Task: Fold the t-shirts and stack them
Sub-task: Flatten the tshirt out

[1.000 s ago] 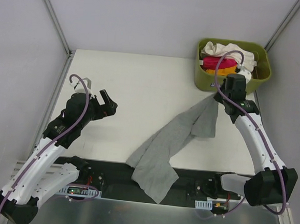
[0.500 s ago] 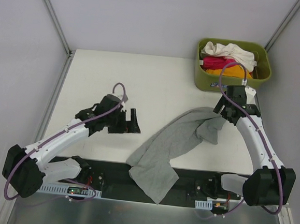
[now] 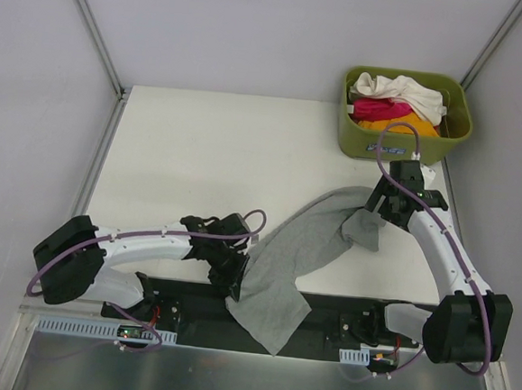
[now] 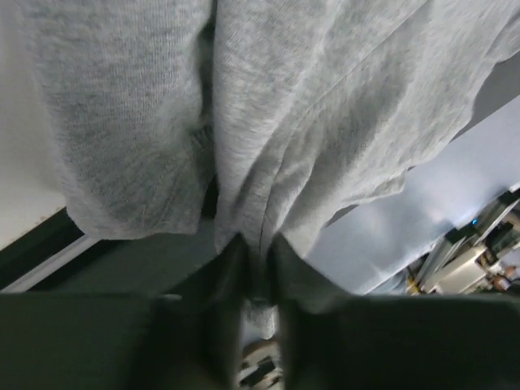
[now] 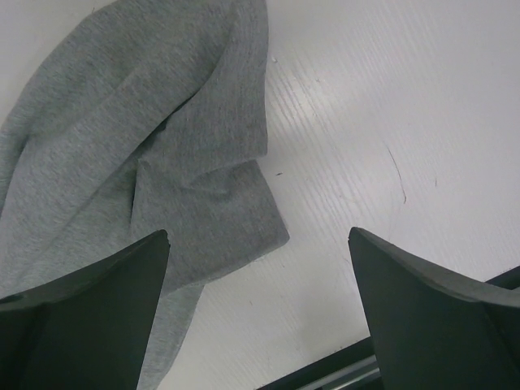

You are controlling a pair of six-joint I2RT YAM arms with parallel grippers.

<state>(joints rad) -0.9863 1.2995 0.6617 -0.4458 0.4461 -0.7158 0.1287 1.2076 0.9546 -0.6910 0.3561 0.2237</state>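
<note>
A grey t-shirt [image 3: 302,252] lies crumpled across the table's near right part, its lower end hanging over the front edge. My left gripper [image 3: 234,279] is shut on the shirt's left edge near that front edge; in the left wrist view a fold of the grey t-shirt [image 4: 268,162] is pinched between the dark fingers [image 4: 219,284]. My right gripper [image 3: 382,203] hovers open above the shirt's upper right end, holding nothing; the grey t-shirt [image 5: 162,162] lies to the left under its fingers [image 5: 89,292]. Cream-white [image 3: 400,89], magenta-pink [image 3: 376,107] and orange [image 3: 402,125] t-shirts fill the bin.
An olive-green bin [image 3: 446,142] stands at the table's far right corner. The white table [image 3: 210,155] ends in a black strip [image 3: 190,298] at the front. Grey walls with metal rails close in the left and right sides.
My left arm swung down and right to the shirt's left edge and shut on it. My right gripper let go of the shirt's upper end, which dropped onto the table, and pulled back a little.
</note>
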